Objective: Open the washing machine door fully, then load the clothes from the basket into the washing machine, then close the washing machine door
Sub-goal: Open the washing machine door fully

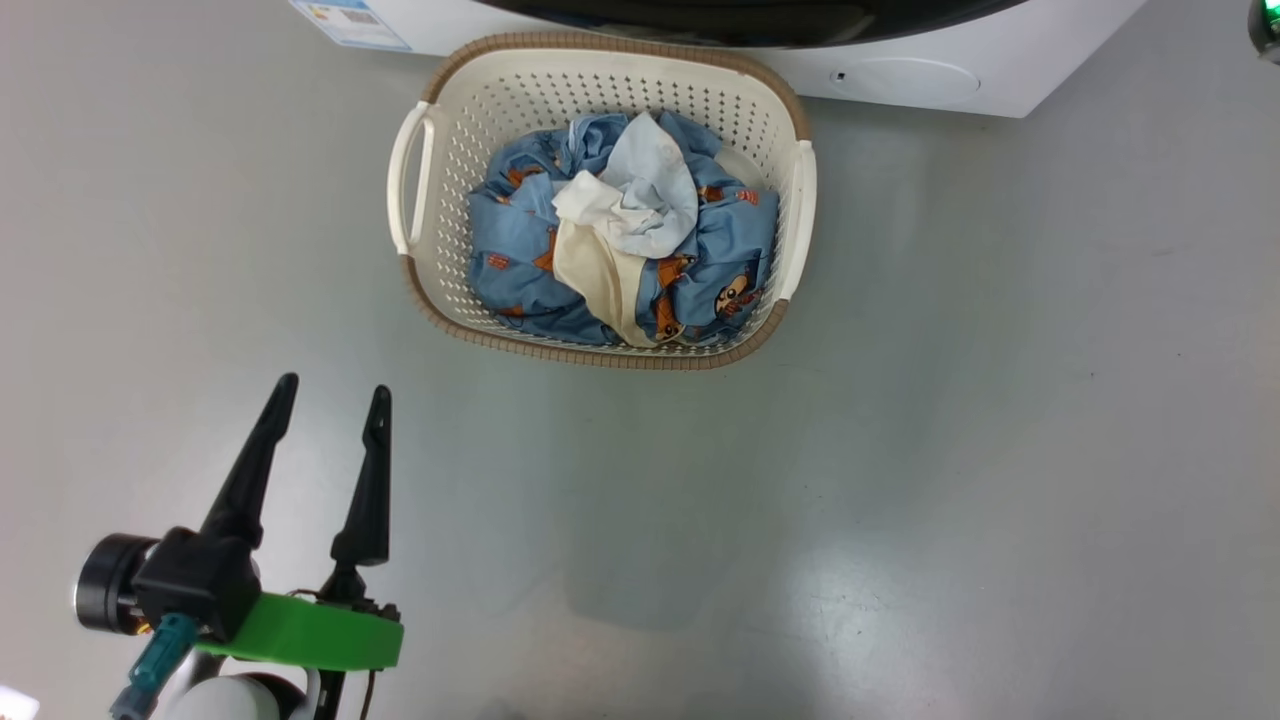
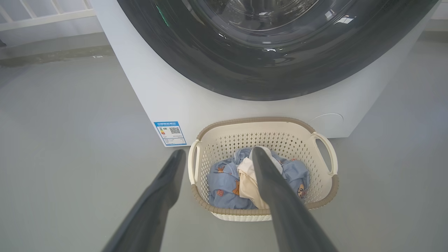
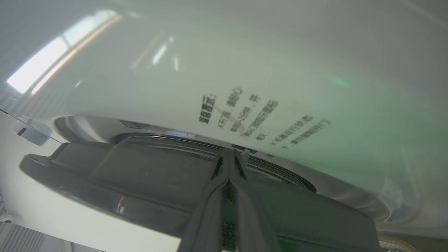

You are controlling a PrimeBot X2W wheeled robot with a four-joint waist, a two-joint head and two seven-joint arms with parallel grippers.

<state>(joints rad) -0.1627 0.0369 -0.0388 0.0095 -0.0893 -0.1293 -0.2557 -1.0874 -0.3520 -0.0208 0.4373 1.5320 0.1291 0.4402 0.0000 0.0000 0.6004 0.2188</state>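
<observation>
Left gripper (image 1: 332, 392) at 7 o'clock in head view, fingers spread, empty. Basket (image 1: 600, 358) with clothes (image 1: 620, 240) at 12 o'clock, just in front of washer (image 1: 900, 80). Right gripper (image 3: 229, 156) pinched together, tips at door (image 3: 140, 175) rim; can't tell if touching.

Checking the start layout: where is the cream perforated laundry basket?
Head view, top centre: the basket sits on the grey floor just before the white washing machine, blue printed clothes inside, ahead-right of the open left gripper.

Blurred Chinese print (image 3: 259, 119) on the washing machine (image 3: 168, 66); blue label (image 2: 170, 133) unreadable.
</observation>
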